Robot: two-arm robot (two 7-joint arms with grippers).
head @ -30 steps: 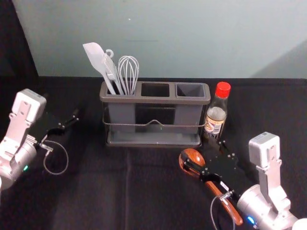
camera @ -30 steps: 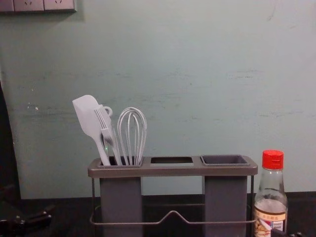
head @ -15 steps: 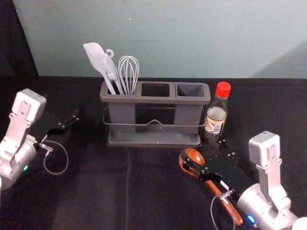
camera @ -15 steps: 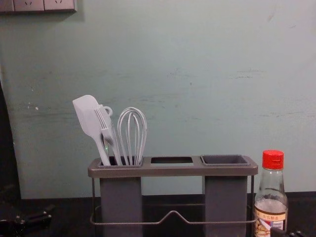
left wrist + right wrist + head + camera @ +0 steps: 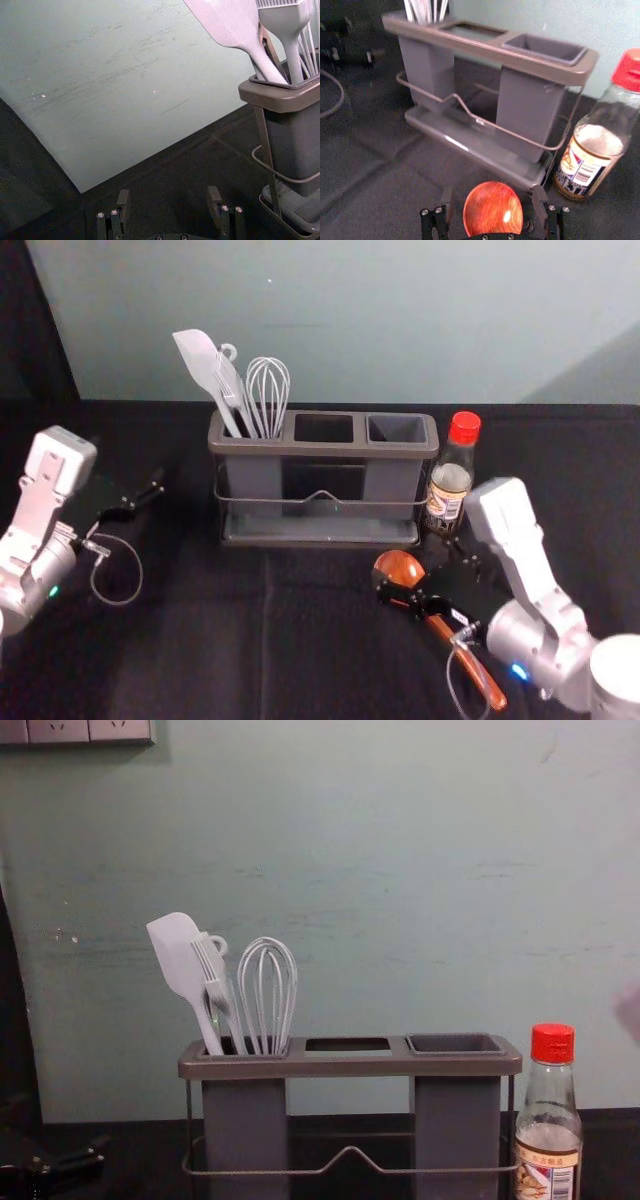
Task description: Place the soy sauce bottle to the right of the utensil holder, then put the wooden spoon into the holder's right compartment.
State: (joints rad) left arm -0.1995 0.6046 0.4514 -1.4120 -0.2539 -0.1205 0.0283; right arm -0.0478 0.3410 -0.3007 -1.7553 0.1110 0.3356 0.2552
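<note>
Right gripper [image 5: 493, 191] is open over wooden spoon [image 5: 399, 564], bowl end [image 5: 493, 207] toward utensil holder [image 5: 330, 450], handle [image 5: 481, 677] slanting back rightward.

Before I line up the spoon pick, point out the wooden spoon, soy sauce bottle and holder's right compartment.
Wooden spoon [image 5: 492, 206], right wrist view: inside of its bowl.
Soy sauce bottle [image 5: 464, 427], head view: its red cap.
Right compartment [image 5: 457, 1120], chest view: its outer front wall.

A long grey holder [image 5: 320, 449] with three parts stands near the desk's [image 5: 200, 640] back edge. Just right stands a clear glass bottle [image 5: 451, 478] with a red cap. A shiny red-brown wooden spoon [image 5: 400, 565] lies slanted, handle toward the front right corner.
</note>
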